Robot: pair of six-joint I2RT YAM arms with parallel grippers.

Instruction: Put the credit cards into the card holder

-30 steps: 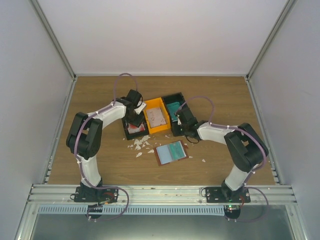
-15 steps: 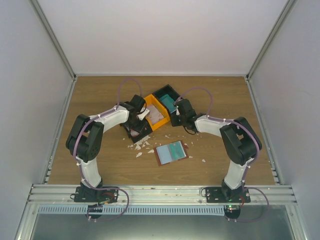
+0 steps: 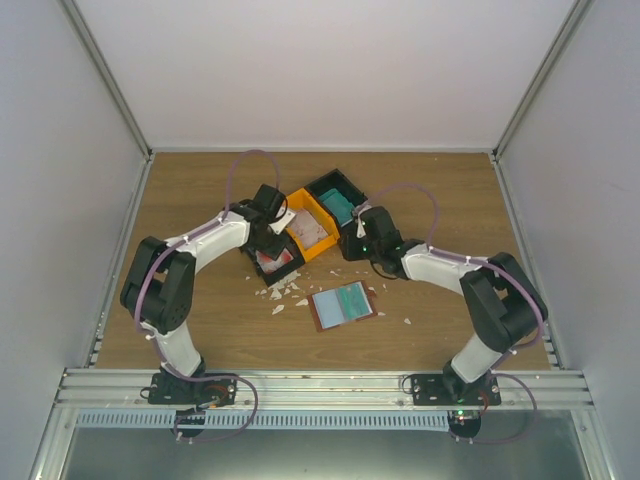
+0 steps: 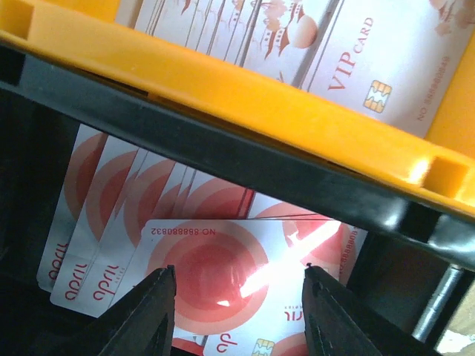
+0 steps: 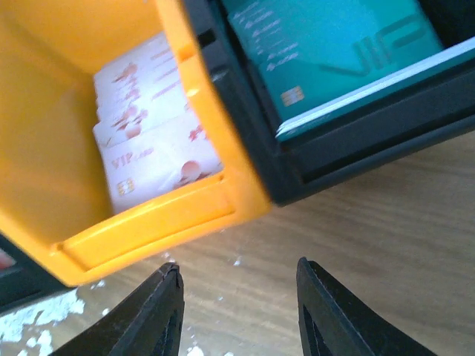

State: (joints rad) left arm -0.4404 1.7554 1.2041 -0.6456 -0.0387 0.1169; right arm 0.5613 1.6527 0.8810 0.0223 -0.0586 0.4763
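My left gripper [image 4: 239, 271] hangs open inside the left black bin [image 4: 260, 170], just above a fanned stack of white credit cards with a red round mark [image 4: 208, 252]; its fingers hold nothing. My right gripper [image 5: 237, 265] is open over bare wood, just in front of the orange bin [image 5: 148, 222]. Pale cards [image 5: 156, 156] lie in that bin, and teal cards [image 5: 334, 52] lie in the right black bin [image 5: 356, 133]. The reddish-brown card holder [image 3: 312, 305] lies open on the table between the arms, with a teal card [image 3: 352, 299] in it.
The three bins [image 3: 310, 228] sit in a slanted row behind the holder. White scraps [image 3: 283, 290] are scattered in front of the left bin, with a few more [image 3: 407, 321] to the right of the holder. White walls close in the table.
The row of bins has turned, its right end swinging toward the back. My right gripper has drawn back from the bins and widened. My left gripper stays at the left bin.
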